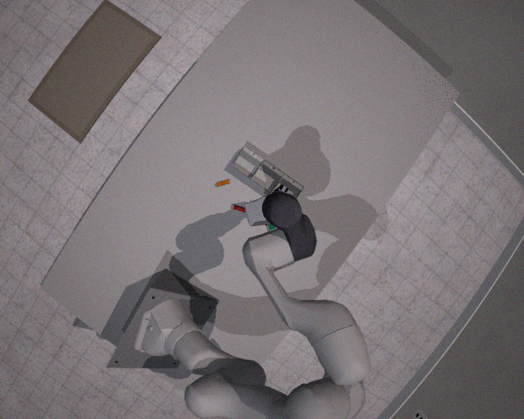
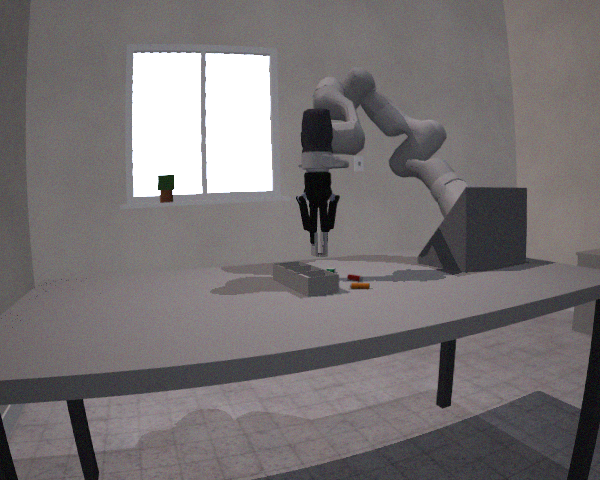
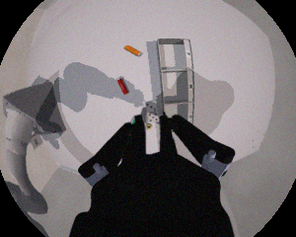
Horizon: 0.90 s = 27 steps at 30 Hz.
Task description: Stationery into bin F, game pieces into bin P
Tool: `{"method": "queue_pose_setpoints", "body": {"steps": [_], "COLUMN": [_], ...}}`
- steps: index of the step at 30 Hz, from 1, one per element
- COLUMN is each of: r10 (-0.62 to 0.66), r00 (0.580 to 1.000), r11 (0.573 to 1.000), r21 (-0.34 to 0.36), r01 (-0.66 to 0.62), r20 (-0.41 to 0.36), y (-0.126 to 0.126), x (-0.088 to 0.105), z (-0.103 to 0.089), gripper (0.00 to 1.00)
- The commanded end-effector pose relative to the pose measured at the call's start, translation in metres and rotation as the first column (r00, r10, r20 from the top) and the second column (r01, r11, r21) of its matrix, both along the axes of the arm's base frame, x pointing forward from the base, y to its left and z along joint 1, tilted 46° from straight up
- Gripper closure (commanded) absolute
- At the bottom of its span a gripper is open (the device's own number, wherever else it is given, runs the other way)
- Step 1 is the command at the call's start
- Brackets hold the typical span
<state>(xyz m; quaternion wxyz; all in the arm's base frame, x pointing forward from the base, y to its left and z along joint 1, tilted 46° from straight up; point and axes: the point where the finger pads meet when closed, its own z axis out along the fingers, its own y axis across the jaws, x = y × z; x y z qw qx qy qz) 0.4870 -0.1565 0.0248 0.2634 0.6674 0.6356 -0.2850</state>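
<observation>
The gripper (image 2: pixel 319 254) (image 3: pixel 152 112) is nearly closed around a white, dark-dotted block (image 2: pixel 319 244) (image 3: pixel 152 138), above the table (image 1: pixel 343 90) (image 2: pixel 186 330) (image 3: pixel 227 54). A grey three-compartment bin row (image 1: pixel 254 172) (image 2: pixel 323 287) (image 3: pixel 191 74) stands well in from the table's edges. An orange cylinder (image 1: pixel 223 182) (image 2: pixel 359 285) (image 3: pixel 132 50) and a red piece (image 1: pixel 238 208) (image 2: pixel 353 277) (image 3: pixel 122 86) lie beside it; a green piece (image 1: pixel 272 227) (image 2: pixel 331 270) (image 3: pixel 133 119) is mostly hidden.
</observation>
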Motion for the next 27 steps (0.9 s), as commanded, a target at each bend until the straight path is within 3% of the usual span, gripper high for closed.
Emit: {"method": "queue_pose_setpoints", "body": {"steps": [1, 11, 27], "r10": [-0.051, -0.051, -0.051], "r00": [0.998, 0.998, 0.998], "r11": [0.999, 0.999, 0.999], "r21": [-0.005, -0.005, -0.005], "r01": [0.051, 0.051, 0.051], "r20": [0.040, 0.040, 0.040], "y": [-0.009, -0.033, -0.032], "x": [0.013, 0.062, 0.060], "z": [0.006, 0.026, 0.025], "gripper": [0.87, 0.87, 0.87]}}
